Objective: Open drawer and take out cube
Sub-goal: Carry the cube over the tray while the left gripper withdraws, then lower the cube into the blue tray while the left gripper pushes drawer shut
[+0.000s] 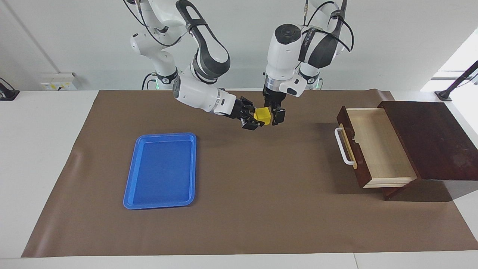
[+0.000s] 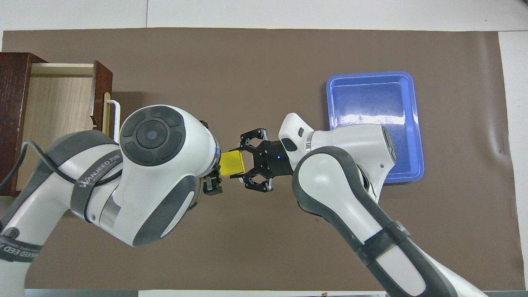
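The right tool is raised over the middle of the brown mat on the bench, its fingertips clamped on the yellow cube, which hangs in the air clear of the mat. The left tool stands just beside the cube toward the drawer, fingers spread apart and gripping nothing. The drawer is pulled out of its dark wood box at the left arm's end, pale interior exposed. A blue tray lies toward the right arm's end.
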Robot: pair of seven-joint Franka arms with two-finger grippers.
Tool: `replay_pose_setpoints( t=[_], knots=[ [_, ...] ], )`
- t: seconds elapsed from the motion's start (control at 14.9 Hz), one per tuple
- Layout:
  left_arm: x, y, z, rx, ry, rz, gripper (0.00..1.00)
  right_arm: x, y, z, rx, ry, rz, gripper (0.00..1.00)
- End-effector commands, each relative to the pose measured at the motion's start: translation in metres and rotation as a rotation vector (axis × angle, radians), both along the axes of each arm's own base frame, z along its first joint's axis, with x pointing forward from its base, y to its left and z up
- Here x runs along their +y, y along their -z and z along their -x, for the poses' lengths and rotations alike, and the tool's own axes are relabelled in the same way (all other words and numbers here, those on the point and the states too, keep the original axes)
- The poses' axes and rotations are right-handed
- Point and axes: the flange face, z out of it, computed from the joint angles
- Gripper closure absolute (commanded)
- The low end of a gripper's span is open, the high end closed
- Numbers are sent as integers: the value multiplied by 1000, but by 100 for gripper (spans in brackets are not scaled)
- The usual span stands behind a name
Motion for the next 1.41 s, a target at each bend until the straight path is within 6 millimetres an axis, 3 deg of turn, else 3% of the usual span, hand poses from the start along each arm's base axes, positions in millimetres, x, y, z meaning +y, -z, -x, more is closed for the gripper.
replay_pose_setpoints(
  t=[0.0,0.07,0.27,0.67,0.94,1.07,1.2,1.34],
  knots=[
    [52,-15,-17,11,36,-3,0,-2,-3,-7,14,26,-20,100],
    [67,-18,-22,17,63,-7,0,-4,-3,-8,16,24,-20,100],
    [115,-3,-31,35,87,-15,0,-36,-2,-24,34,51,-23,100],
    [172,62,-52,-23,96,-43,0,-170,21,-57,62,119,92,100],
    [242,67,-74,-57,129,-44,0,-256,50,-62,82,205,140,100],
    [269,68,-77,-55,135,-62,0,-298,81,-59,114,239,141,100],
    [290,67,-80,-64,136,-110,0,-326,96,-59,107,250,137,100],
    [311,63,-86,-84,163,-116,0,-341,107,-57,80,236,140,100]
  ],
)
